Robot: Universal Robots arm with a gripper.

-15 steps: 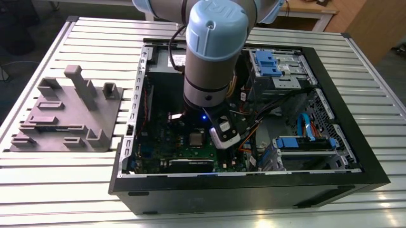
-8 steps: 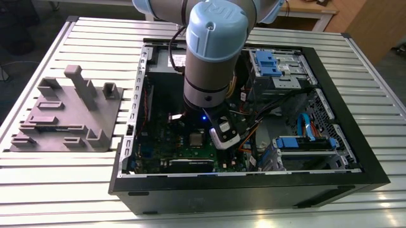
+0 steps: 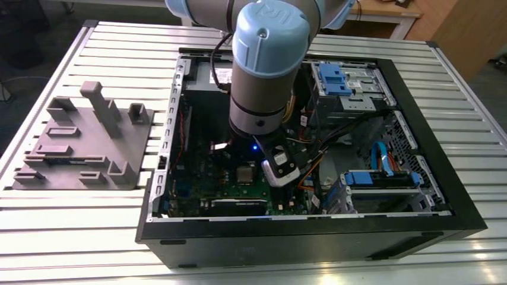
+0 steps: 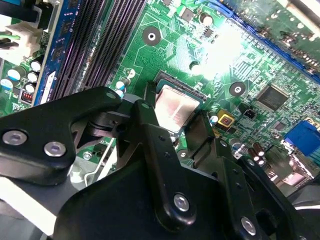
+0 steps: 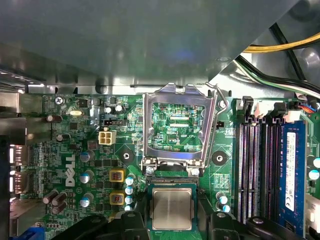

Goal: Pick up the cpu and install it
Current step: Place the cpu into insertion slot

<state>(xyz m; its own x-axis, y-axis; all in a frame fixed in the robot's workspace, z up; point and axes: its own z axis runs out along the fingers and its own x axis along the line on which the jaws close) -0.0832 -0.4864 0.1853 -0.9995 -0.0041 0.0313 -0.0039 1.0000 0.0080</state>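
- In the exterior view, a counter (image 3: 79, 237) made of long silver metal strips holds a black computer case (image 3: 317, 243). The case lies on its side with its big side open.
- On the exterior view's left, a grey block (image 3: 87, 142) with many bumps and slots sits on the counter, beside the case but not touching it.
- Some brown wooden furniture (image 3: 459, 29) stands at the back of the room, past the counter's far edge.
- The grey and light blue arm (image 3: 265, 77) reaches down into the case. The cpu (image 3: 244, 173) is a small grey square lying flat on the green board (image 3: 202, 184), just beside the low end of the arm.
- Blue plastic parts (image 3: 336, 77) and a blue cable (image 3: 379, 155) are in the case on the exterior view's right.
- In the first wrist view, the cpu sits flat in its square seat on the green board. The pincer (image 5: 172, 220) is partly closed, with the cpu in its grip. Its black fingers (image 5: 132, 222) stand one on each side of the cpu, touching its edges.
- A shiny metal frame (image 5: 175, 95) lies flipped open on the board, right next to the cpu's seat. Long black slots (image 5: 255, 170) run along the board nearby, and a grey metal wall (image 5: 125, 35) stands past the board's edge.
- In the second wrist view, the cpu shows between the black fingers, flat in its seat. A bright spot of light (image 4: 225, 40) shines on the green board near it.
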